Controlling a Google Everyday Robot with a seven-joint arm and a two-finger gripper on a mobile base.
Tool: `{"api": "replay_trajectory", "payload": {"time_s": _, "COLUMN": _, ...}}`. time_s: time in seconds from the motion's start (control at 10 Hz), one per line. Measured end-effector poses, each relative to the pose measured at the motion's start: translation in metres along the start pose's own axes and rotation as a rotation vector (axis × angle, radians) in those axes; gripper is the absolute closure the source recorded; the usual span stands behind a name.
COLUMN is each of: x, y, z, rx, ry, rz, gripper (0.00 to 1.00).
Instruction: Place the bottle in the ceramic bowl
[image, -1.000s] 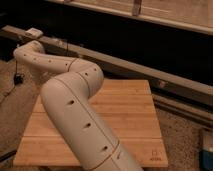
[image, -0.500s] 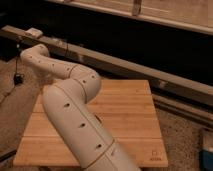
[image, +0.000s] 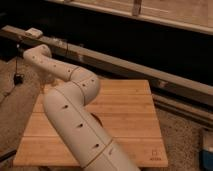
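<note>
Since a second ago, the bend in the big white arm (image: 75, 120) has dropped a little lower, and the thin part of the arm now slopes down from the upper left toward the middle of the frame. It has hardly moved in the last half second. The arm comes up from the bottom of the frame, bends over the left half of the wooden worktop (image: 125, 115), and reaches back to the upper left. The tool (image: 46, 81) hangs down there, by the far left corner of the worktop, and the arm hides most of it. I cannot tell if the tool is wide or narrow, or if it holds something. I cannot see the bottle or the bowl from here, since the arm covers much of the worktop's left side. A long grey rail (image: 125, 65) runs across behind the worktop, from the upper left down to the right. The speckled floor (image: 180, 130) shows to the right of the worktop. A blue thing (image: 207, 150) peeks in at the lower right edge.
</note>
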Motion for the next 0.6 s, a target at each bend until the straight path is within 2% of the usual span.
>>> {"api": "replay_trajectory", "payload": {"time_s": 0.3, "x": -0.004, "y": -0.028, "z": -0.003, "rx": 0.006, "ry": -0.006, "rz": 0.039, "gripper": 0.35}}
{"api": "replay_trajectory", "payload": {"time_s": 0.6, "x": -0.004, "y": -0.034, "z": 0.009, "rx": 0.005, "ry": 0.002, "rz": 0.051, "gripper": 0.35}}
